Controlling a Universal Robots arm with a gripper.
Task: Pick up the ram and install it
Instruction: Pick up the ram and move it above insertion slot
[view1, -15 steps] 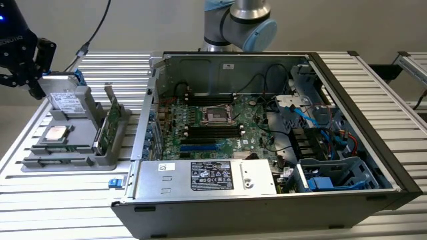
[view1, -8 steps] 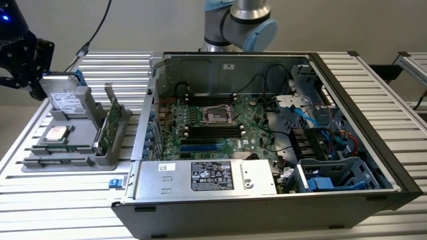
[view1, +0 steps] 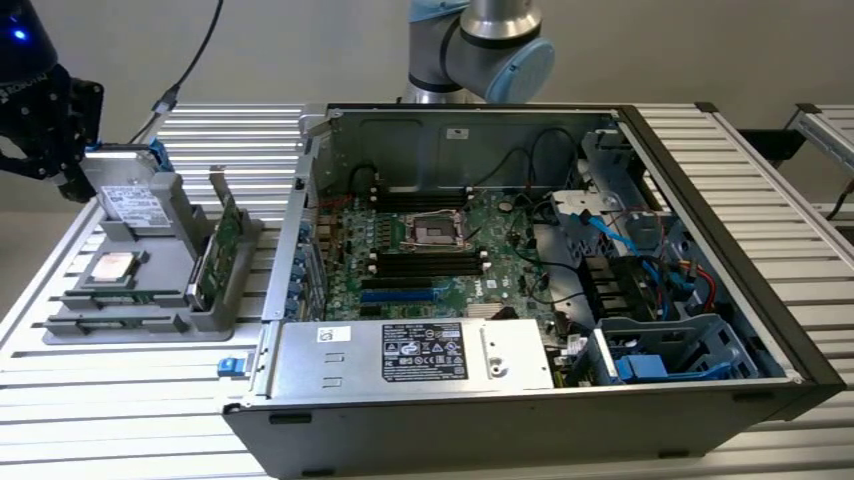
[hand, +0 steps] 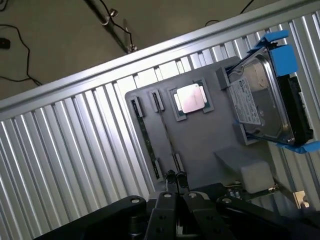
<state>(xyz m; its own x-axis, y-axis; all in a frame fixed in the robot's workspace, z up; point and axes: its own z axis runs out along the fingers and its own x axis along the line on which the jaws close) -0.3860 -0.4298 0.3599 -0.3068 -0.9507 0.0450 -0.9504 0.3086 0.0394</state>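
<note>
1. The hand (hand: 175, 186), its fingers pressed together on nothing, hangs over the near part of a grey tray (hand: 200, 145).
2. The ram (hand: 145, 137) lies on edge in a narrow slot of that tray, just beside the processor (hand: 191, 97) and clear of the hand.
3. A hard drive (hand: 257, 97) in a blue bracket stands at the tray's far end.
4. A broader green card (view1: 220, 250) stands upright along the tray's right side.
5. The tray rests on the slatted desk (view1: 107, 400), on the exterior view's left of the open computer case (view1: 454, 140).
</note>
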